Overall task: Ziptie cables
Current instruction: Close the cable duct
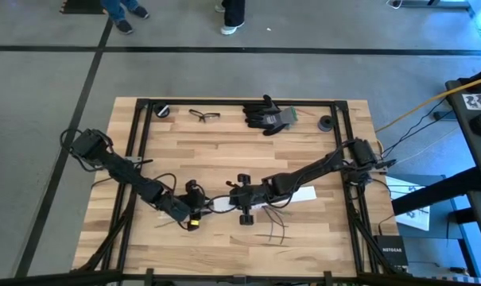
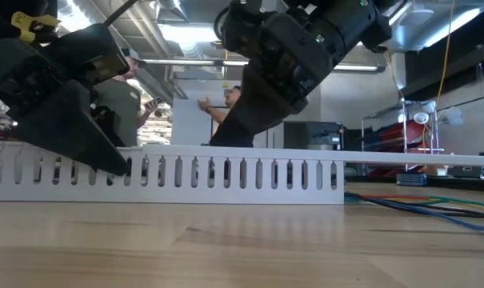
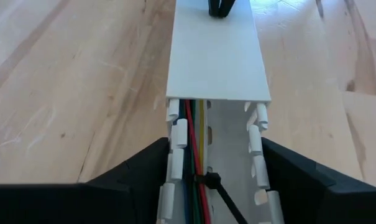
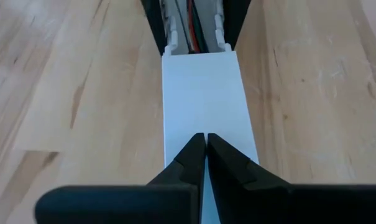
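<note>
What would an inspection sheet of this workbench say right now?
Surface: wooden table inside a black frame.
Job's things: loose cables lie on the table, apart from the duct. The white slotted duct sits mid-table, partly covered, and holds coloured wires with a black ziptie on them.
Clutter: gloves and glasses at the far edge.
Tools: left tool straddles the duct's uncovered end, fingers apart. Right tool is shut, tips on the duct's cover.
Cables: blue and green leads on the table.
Surroundings: people stand beyond the table.
</note>
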{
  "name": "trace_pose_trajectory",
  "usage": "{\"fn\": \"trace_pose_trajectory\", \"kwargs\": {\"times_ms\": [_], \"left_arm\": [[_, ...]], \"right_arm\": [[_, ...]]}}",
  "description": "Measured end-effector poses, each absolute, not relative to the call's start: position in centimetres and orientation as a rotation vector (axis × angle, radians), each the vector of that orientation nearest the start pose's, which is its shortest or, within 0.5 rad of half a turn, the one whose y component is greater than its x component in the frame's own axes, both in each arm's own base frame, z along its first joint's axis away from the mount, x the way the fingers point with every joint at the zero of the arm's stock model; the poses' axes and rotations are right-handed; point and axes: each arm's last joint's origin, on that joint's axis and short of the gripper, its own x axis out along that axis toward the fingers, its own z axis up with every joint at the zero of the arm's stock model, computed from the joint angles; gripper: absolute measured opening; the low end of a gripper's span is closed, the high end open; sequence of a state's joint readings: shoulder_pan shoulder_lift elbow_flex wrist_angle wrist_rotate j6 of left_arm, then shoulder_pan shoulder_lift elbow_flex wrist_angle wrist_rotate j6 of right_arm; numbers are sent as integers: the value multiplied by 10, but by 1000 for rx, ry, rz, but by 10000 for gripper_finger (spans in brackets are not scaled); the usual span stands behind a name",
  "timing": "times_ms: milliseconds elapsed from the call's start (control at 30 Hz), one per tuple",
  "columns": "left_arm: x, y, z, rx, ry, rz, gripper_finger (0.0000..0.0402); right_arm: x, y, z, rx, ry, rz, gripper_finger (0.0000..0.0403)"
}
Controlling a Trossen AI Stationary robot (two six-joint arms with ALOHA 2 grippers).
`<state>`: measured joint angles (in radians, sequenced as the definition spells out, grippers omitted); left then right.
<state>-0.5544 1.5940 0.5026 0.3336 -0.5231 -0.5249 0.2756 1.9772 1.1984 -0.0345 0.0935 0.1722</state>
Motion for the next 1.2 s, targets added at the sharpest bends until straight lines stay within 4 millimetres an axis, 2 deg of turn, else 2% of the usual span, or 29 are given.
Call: {"fn": "trace_pose_trajectory", "kwargs": {"times_ms": [133, 400, 700, 933, 1200], "left_arm": [[228, -125, 114, -118, 632, 136, 221], [228, -125, 114, -111, 635, 131, 223], [229, -122, 113, -145, 654, 126, 224], [227, -123, 120, -139, 656, 76, 224], [217, -130, 138, -156, 633, 35, 224]], "right_arm": [[395, 108, 143, 20, 792, 83, 5], [410, 112, 123, 74, 689, 86, 5], [417, 111, 117, 87, 631, 94, 5], [417, 111, 122, 89, 614, 91, 5], [407, 109, 152, 97, 630, 89, 5]]}}
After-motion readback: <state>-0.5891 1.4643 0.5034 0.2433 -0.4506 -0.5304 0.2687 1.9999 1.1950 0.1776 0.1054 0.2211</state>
